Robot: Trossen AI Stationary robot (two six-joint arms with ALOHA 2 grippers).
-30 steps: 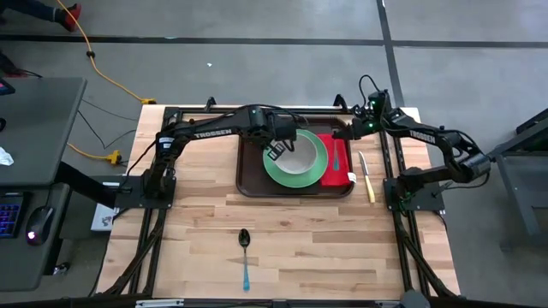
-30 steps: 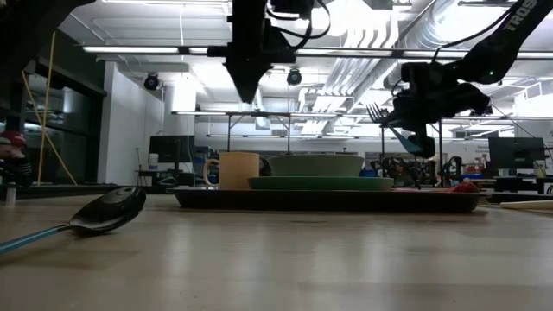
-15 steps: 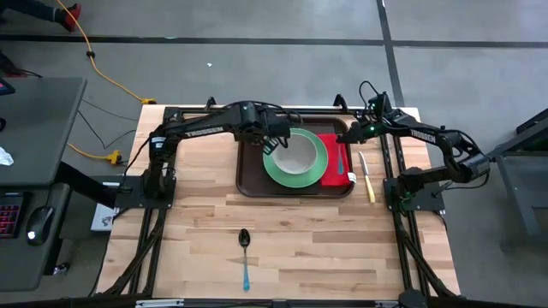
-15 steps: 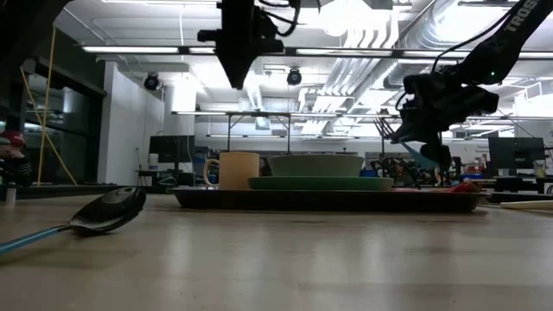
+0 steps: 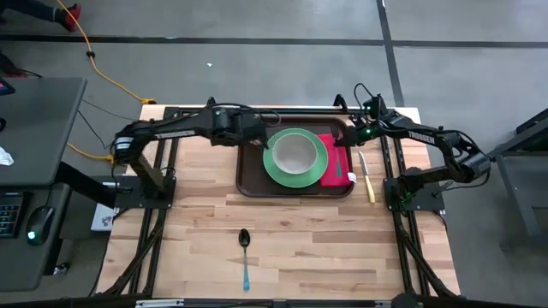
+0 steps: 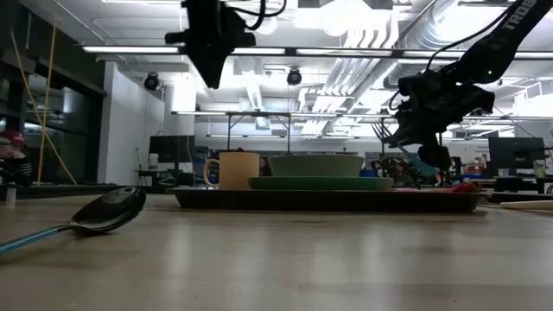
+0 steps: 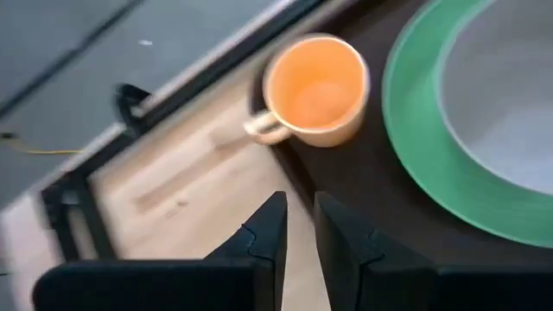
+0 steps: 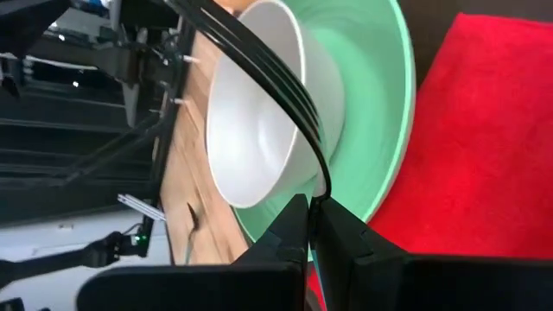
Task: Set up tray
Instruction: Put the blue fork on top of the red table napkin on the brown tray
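The dark brown tray (image 5: 253, 175) lies on the table. It carries a green plate (image 5: 272, 171) with a white bowl (image 5: 295, 154) on it. A red napkin (image 5: 336, 162) lies on its right part. An orange-lined mug (image 7: 315, 91) stands upright in its far left corner. My left gripper (image 7: 300, 203) hovers part open above the tray's left rim near the mug, holding nothing. My right gripper (image 8: 311, 207) hangs over the napkin's far end, shut on a fork (image 8: 285, 95) whose tines reach toward the bowl. My right gripper pinches the fork between its two fingers at the thin metal stem (image 8: 318, 186) behind the tines. The fork is lifted clear above the napkin. Its tines (image 6: 380, 130) point toward the bowl, and a blue handle end (image 6: 422, 161) shows below the fingers.
A knife (image 5: 366, 175) lies on the wood just right of the tray. A blue-handled spoon (image 5: 245, 255) lies on the near middle of the table, also large in the low view (image 6: 104, 212). The arms' frame rails run along the left and right sides.
My left gripper has drawn away from above the plate toward the table's left edge, and now hangs by the tray's far left corner. My right gripper has kept the fork over the napkin, and the tines have dipped a little lower.
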